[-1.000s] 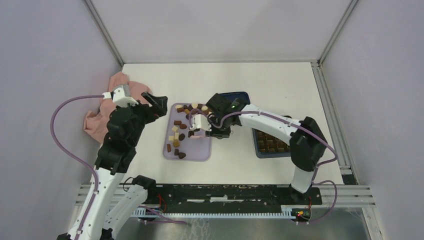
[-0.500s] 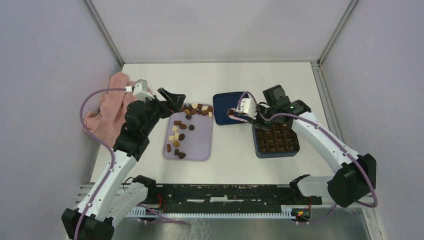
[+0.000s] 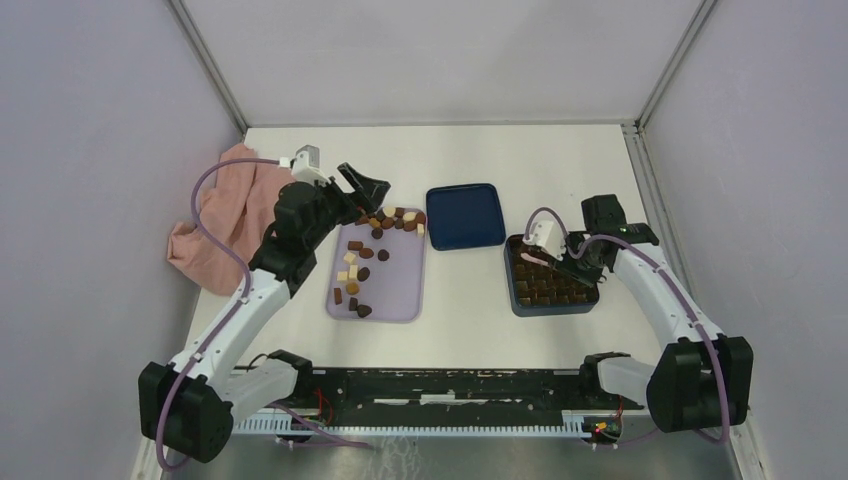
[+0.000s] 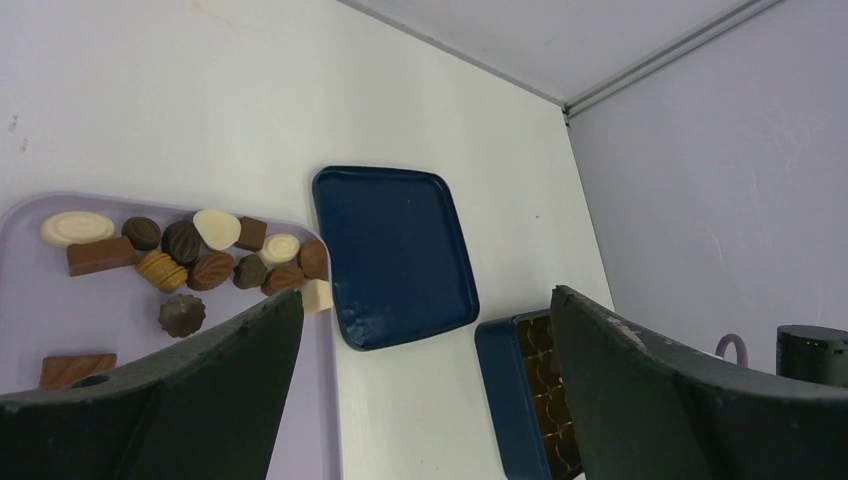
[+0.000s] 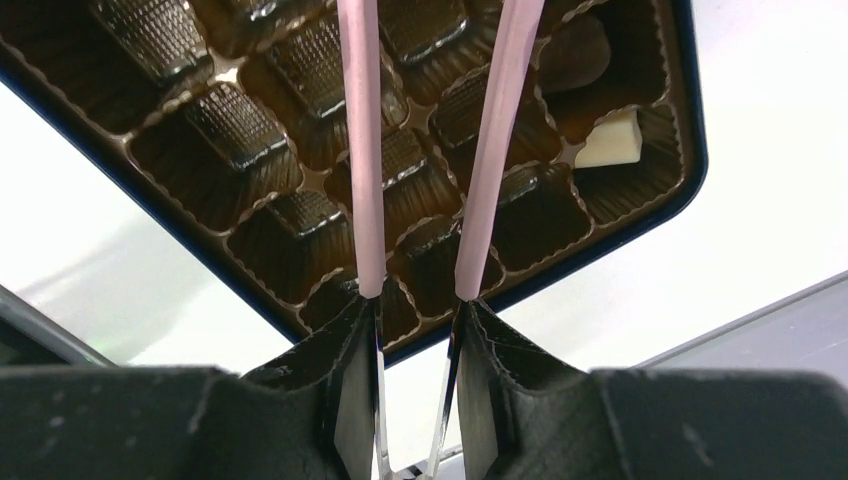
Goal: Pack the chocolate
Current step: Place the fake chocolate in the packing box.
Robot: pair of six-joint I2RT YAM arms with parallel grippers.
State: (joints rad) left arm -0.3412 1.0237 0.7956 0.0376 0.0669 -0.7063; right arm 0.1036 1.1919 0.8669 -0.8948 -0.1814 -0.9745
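Most chocolate pieces (image 3: 362,252) lie loose on the lilac tray (image 3: 400,292), and we see them bunched thickest at its far end. Our left gripper (image 3: 365,186) hangs over that far end, its fingers spread wide with nothing between them. Our right gripper (image 3: 575,262) sits above the dark blue box (image 3: 550,311), clenched on pink tweezers (image 5: 362,150) whose tips we cannot see. One white piece (image 5: 610,140) rests in a corner compartment. The blue lid (image 3: 465,216) lies just beside the tray's far corner.
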